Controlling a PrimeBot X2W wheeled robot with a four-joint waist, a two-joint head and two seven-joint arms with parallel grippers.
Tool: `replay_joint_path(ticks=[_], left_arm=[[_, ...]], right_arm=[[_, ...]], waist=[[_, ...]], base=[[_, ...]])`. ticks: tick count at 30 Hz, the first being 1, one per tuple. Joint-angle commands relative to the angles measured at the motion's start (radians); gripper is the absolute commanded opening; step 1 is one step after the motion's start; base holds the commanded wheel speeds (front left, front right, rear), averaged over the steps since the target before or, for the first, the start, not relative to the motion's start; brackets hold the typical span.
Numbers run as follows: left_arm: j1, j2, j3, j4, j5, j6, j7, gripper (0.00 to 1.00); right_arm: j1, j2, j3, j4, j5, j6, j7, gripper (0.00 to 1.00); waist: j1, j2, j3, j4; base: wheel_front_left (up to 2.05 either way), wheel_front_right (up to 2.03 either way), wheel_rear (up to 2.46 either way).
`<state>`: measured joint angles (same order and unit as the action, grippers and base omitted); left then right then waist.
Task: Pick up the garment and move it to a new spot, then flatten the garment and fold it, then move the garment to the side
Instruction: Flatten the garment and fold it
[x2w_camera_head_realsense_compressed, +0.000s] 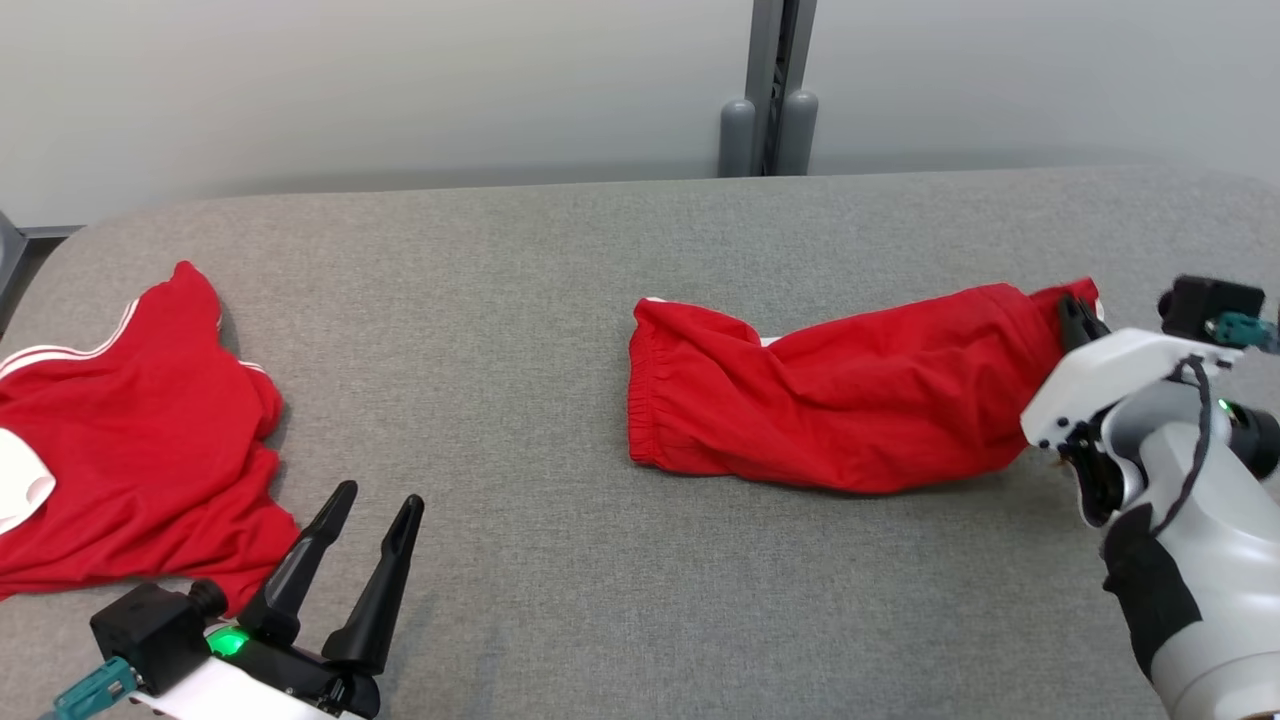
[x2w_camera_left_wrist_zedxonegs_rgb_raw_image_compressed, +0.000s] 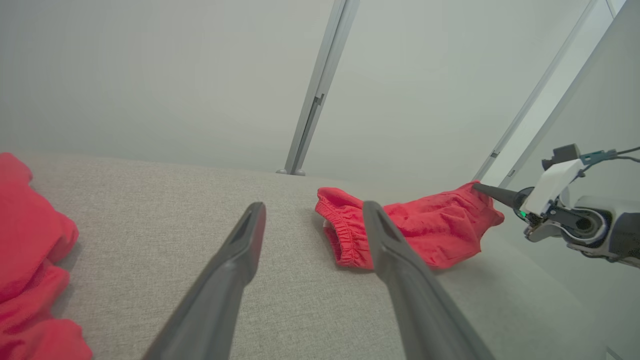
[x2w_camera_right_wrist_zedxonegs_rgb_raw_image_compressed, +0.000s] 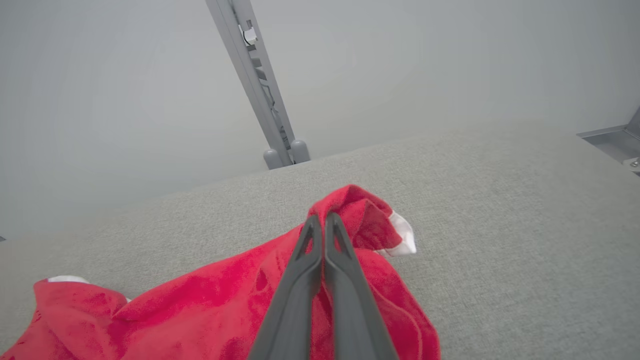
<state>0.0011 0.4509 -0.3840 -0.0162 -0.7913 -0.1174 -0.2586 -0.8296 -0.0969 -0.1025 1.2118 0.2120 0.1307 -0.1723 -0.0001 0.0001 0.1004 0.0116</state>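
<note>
The garment (x2w_camera_head_realsense_compressed: 830, 400), red shorts with an elastic waistband and a bit of white trim, lies stretched across the grey padded surface (x2w_camera_head_realsense_compressed: 500, 280) at centre right. My right gripper (x2w_camera_head_realsense_compressed: 1070, 312) is shut on its right end, which is pulled up slightly off the surface. In the right wrist view the closed fingers (x2w_camera_right_wrist_zedxonegs_rgb_raw_image_compressed: 345, 280) lie over the red cloth (x2w_camera_right_wrist_zedxonegs_rgb_raw_image_compressed: 210, 300), tips at a folded edge (x2w_camera_right_wrist_zedxonegs_rgb_raw_image_compressed: 360, 200). My left gripper (x2w_camera_head_realsense_compressed: 378, 495) stands open at the lower left, holding nothing and well apart from the garment (x2w_camera_left_wrist_zedxonegs_rgb_raw_image_compressed: 430, 225).
A second red piece of clothing (x2w_camera_head_realsense_compressed: 130, 440) with white stripes lies crumpled at the left edge, close beside my left gripper. A grey post (x2w_camera_head_realsense_compressed: 770, 100) stands behind the surface against a pale wall. Bare grey fabric stretches between the two red pieces.
</note>
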Motion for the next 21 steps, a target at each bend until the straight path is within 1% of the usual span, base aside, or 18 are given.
replay_joint_path(ticks=[1,6,9,13,15,18,21], left_arm=[[0.010,-0.005,0.000,0.000,0.008,0.006,-0.002,1.00],[0.008,-0.019,0.001,0.015,0.027,0.015,-0.004,1.00],[0.007,-0.036,-0.003,0.027,0.035,0.018,-0.004,1.00],[-0.005,-0.052,-0.007,0.045,0.038,0.014,-0.005,1.00],[-0.011,-0.062,-0.010,0.050,0.039,0.011,-0.006,1.00],[-0.021,-0.067,-0.009,0.063,0.037,0.005,-0.006,1.00],[-0.030,-0.068,-0.006,0.072,0.035,0.004,-0.006,1.00]], right_arm=[[-0.012,0.004,0.012,-0.017,0.000,0.000,-0.005,0.00],[-0.021,0.036,0.084,-0.100,0.038,0.000,0.021,0.00],[-0.004,0.045,0.153,-0.160,0.087,0.000,0.057,0.00],[0.040,0.045,0.313,-0.269,0.247,0.000,0.123,0.00],[0.061,0.042,0.376,-0.307,0.311,0.000,0.145,0.00],[0.088,0.043,0.456,-0.334,0.387,0.000,0.162,0.00],[0.094,0.042,0.515,-0.322,0.437,0.000,0.156,0.00]], waist=[[0.0001,-0.0001,-0.008,0.008],[0.0001,-0.0001,-0.030,0.034],[0.0001,-0.0001,-0.038,0.054],[0.0001,-0.0001,-0.041,0.087],[0.0001,-0.0001,-0.039,0.104],[0.0001,-0.0001,-0.035,0.131],[0.0001,-0.0001,-0.028,0.156]], base=[[0.00,0.00,0.00],[0.00,0.00,0.00],[0.00,0.00,0.00],[0.00,0.00,0.00],[0.00,0.00,0.00],[0.00,0.00,0.00],[0.00,0.00,0.00]])
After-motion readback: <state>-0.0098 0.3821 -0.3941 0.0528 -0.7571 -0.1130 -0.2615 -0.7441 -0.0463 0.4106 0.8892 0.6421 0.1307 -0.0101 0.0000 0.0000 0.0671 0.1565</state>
